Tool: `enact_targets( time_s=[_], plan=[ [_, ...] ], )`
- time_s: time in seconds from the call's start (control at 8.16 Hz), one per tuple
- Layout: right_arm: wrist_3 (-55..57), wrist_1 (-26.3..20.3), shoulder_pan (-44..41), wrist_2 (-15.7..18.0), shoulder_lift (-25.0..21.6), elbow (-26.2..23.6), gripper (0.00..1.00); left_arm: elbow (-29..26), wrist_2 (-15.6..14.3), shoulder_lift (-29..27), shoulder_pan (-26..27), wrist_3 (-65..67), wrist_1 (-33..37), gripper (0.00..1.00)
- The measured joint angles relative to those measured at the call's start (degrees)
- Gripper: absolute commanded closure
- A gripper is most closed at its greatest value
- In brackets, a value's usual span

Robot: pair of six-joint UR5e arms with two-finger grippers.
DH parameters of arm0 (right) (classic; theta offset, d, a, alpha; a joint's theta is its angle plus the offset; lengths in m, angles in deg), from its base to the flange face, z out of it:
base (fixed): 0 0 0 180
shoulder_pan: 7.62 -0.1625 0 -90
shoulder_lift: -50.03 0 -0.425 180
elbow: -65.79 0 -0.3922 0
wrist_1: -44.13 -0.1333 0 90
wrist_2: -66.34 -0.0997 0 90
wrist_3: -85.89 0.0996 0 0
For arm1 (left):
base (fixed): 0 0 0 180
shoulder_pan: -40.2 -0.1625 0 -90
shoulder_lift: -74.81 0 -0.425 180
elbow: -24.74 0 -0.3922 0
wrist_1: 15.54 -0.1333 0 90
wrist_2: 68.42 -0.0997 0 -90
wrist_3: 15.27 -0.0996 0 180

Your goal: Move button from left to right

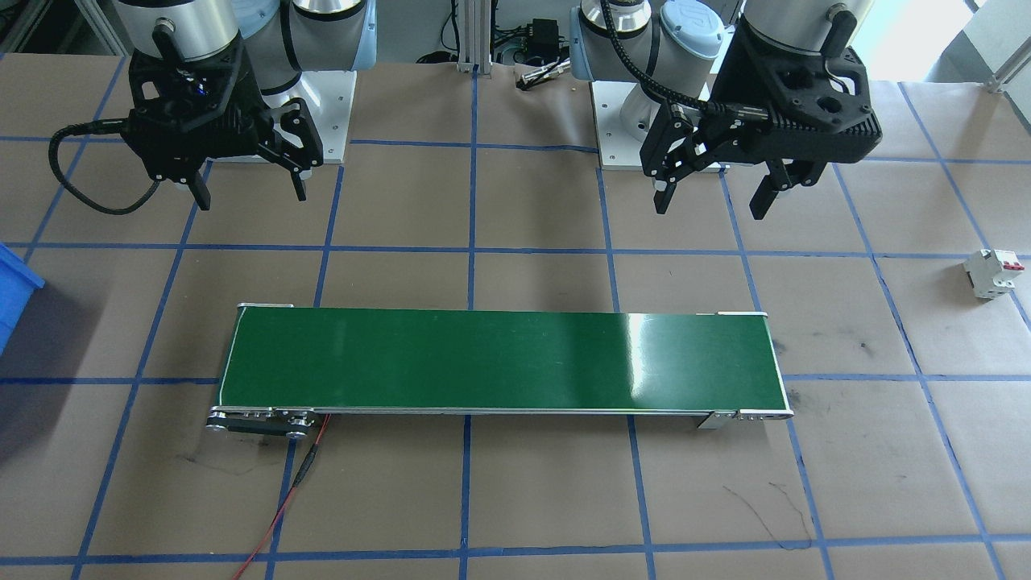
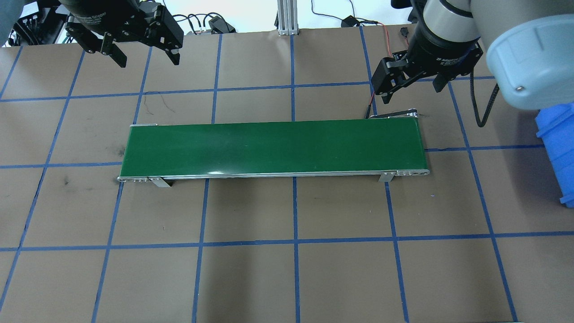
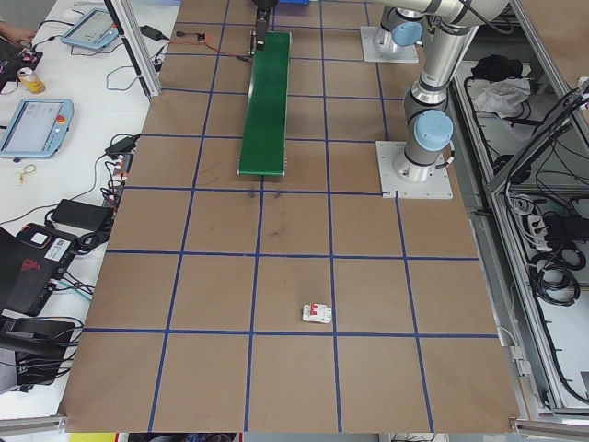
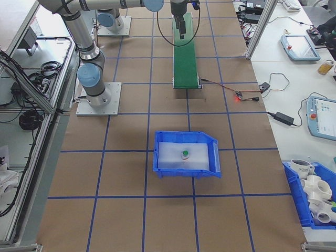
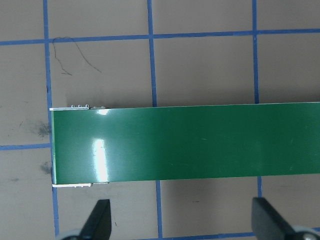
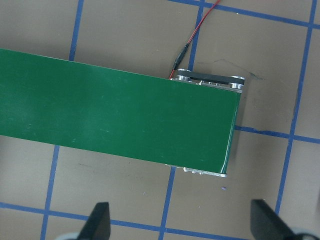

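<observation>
The button (image 4: 185,154), with its green cap, sits on a white pad inside the blue bin (image 4: 157,157) on the robot's right end of the table; only the exterior right view shows it. My left gripper (image 1: 711,201) (image 2: 148,58) (image 5: 182,225) hangs open and empty above the table, behind the left end of the green conveyor belt (image 1: 499,358). My right gripper (image 1: 251,193) (image 2: 410,87) (image 6: 180,225) is also open and empty, above the belt's other end. Nothing lies on the belt (image 2: 273,146).
A white circuit breaker with a red switch (image 1: 995,274) (image 3: 317,314) lies on the table far to the robot's left. A red wire (image 1: 282,499) runs from the belt's motor end. The blue bin's edge (image 2: 558,152) shows at the right. A second bin of white parts (image 4: 312,202) stands nearby.
</observation>
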Motion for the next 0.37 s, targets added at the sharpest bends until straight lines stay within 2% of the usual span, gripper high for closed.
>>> enact_targets(
  time_s=[0.37],
  plan=[
    [0.14, 0.74, -0.24, 0.27, 0.15, 0.0, 0.0, 0.05, -0.07, -0.14, 0.0, 0.03, -0.2, 0.0]
  ],
)
